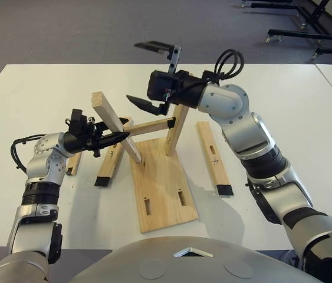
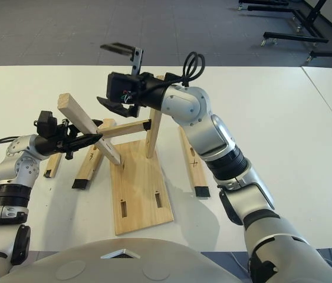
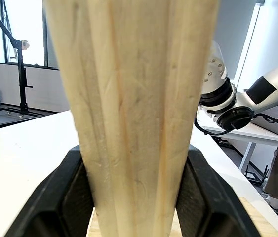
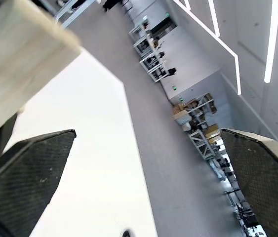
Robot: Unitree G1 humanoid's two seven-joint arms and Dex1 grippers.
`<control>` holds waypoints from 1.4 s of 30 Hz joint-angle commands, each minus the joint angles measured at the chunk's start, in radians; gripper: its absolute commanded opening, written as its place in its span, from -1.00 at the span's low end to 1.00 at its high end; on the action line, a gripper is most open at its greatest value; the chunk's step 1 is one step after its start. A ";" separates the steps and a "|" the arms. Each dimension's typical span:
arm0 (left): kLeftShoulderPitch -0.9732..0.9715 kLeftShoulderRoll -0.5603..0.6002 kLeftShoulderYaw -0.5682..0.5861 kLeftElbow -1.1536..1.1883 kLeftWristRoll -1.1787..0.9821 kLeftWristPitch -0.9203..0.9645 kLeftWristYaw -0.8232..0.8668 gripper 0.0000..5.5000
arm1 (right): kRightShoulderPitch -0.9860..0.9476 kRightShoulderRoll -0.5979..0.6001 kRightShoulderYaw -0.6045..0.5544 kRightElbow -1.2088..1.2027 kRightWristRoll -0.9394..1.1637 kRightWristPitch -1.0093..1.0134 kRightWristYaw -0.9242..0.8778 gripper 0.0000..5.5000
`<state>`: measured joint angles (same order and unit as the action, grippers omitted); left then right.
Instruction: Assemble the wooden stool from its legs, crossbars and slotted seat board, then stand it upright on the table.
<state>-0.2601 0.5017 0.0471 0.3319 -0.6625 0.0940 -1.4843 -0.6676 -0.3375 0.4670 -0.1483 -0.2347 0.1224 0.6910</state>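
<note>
On the white surface, a pale rectangular wooden seat board with cut slots lies flat in front of the robot, with a half-built frame at its far end. An upright pale wooden leg stands on the board, and a short wooden crossbar runs from it to a tilted pale wooden leg whose lower end comes down at the board's left edge. The left pincer is clamped on the tilted leg, close to where the crossbar meets it; the left wrist view shows the wood wedged between black fingers that press on both sides. The right pincer hangs over the frame, just beside the top of the upright leg, its jaws spread wide and holding nothing; in the right wrist view its black ribbed pads stand well apart, with a blunt wooden end near one of them. A loose wooden leg with a black foot cap lies flat on the surface to the right of the board, a second black-capped wooden leg lies to its left beneath the tilted leg, and a further wooden piece lies beyond that, partly hidden behind the left arm
</note>
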 commanded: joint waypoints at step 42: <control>0.081 0.081 -0.105 -0.086 0.123 -0.039 0.051 -0.26 | 0.329 -0.050 -0.468 -0.157 0.678 0.504 -0.036 0.95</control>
<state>-0.2162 0.5609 -0.0045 0.2304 -0.6514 0.0488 -1.4323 -0.3450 -0.4206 -0.0332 -0.2383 0.3930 0.5759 0.6580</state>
